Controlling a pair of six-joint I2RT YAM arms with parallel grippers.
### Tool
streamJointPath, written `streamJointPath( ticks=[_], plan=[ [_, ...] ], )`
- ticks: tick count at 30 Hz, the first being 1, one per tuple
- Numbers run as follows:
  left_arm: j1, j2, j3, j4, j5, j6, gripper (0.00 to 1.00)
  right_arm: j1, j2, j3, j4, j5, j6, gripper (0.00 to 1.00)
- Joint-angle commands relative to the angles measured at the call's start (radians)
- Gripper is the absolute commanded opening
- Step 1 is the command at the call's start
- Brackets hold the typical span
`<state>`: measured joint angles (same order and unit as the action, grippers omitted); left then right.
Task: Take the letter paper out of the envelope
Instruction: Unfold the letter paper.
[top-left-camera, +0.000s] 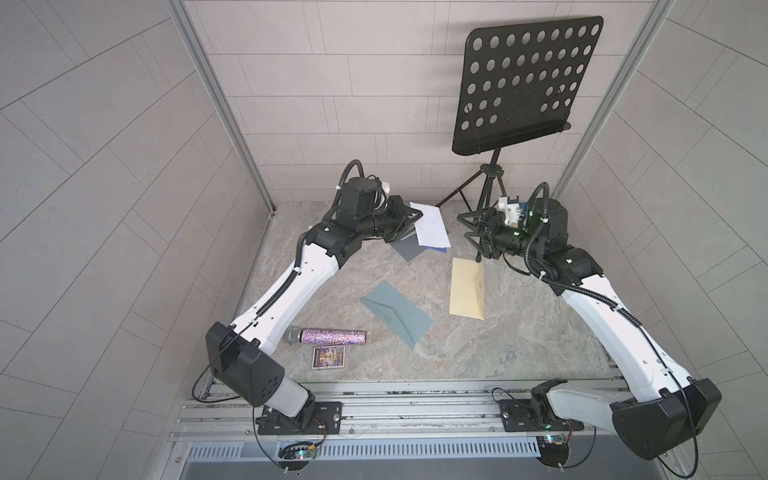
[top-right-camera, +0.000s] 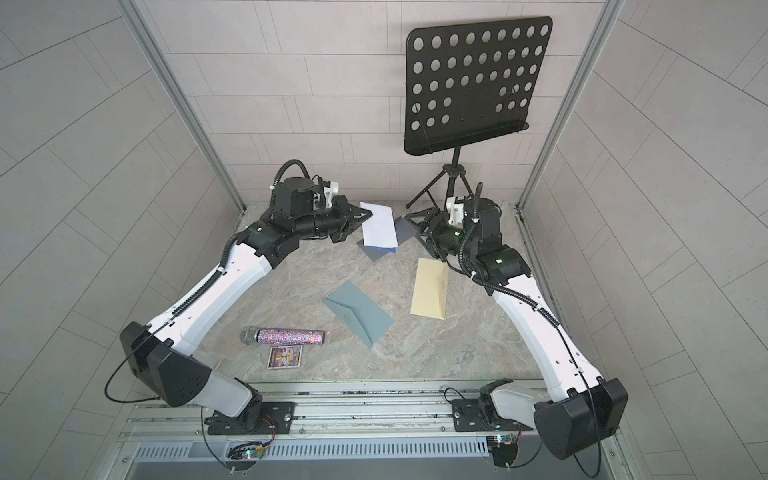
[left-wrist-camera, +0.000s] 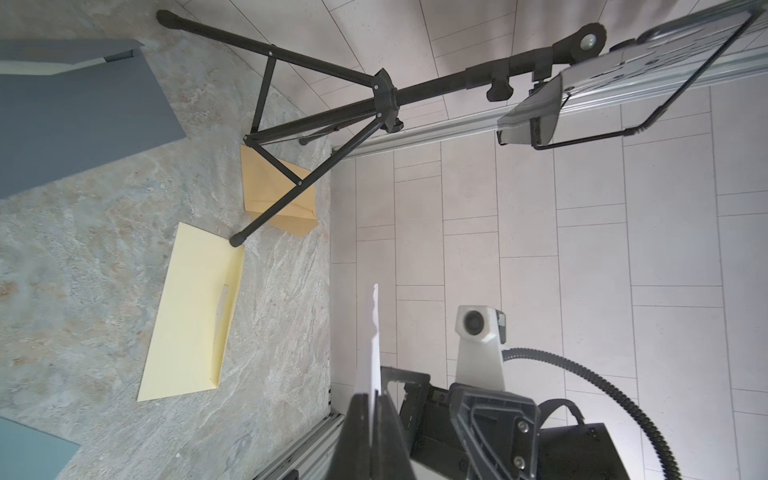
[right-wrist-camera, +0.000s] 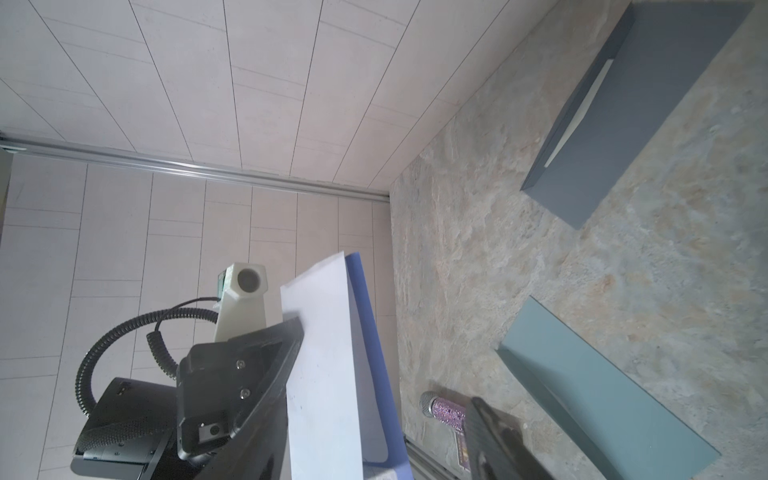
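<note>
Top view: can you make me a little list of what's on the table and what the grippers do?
left gripper: shut on white paper, blue sheet behind it
right gripper: open, empty, beside the paper
on table: grey envelope, teal envelope, yellow envelope, microphone, card
back: music stand

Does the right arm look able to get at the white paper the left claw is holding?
Probably yes: the right claw stands open beside the white paper, facing it, with nothing between them; the left claw grips its far edge.
</note>
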<state>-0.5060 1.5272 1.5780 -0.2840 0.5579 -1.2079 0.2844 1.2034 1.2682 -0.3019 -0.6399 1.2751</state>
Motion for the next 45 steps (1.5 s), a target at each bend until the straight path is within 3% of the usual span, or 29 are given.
streamJointPath(
  ticks=[1, 21, 31, 45],
  plan=[
    [0.002, -0.027, -0.018, 0.088, 0.026, -0.084, 0.0, 0.024, -0.033, -0.012, 0.068, -0.043, 0.06, 0.7],
    [0.001, -0.06, -0.087, 0.118, 0.0, -0.113, 0.0, 0.057, -0.012, -0.001, 0.112, -0.087, 0.122, 0.57],
    [0.0, -0.048, -0.097, 0.169, 0.01, -0.16, 0.0, 0.068, -0.011, -0.042, 0.221, -0.092, 0.21, 0.55],
    [-0.002, -0.022, -0.161, 0.388, 0.006, -0.307, 0.0, 0.098, 0.02, -0.045, 0.313, -0.081, 0.297, 0.51]
  ],
)
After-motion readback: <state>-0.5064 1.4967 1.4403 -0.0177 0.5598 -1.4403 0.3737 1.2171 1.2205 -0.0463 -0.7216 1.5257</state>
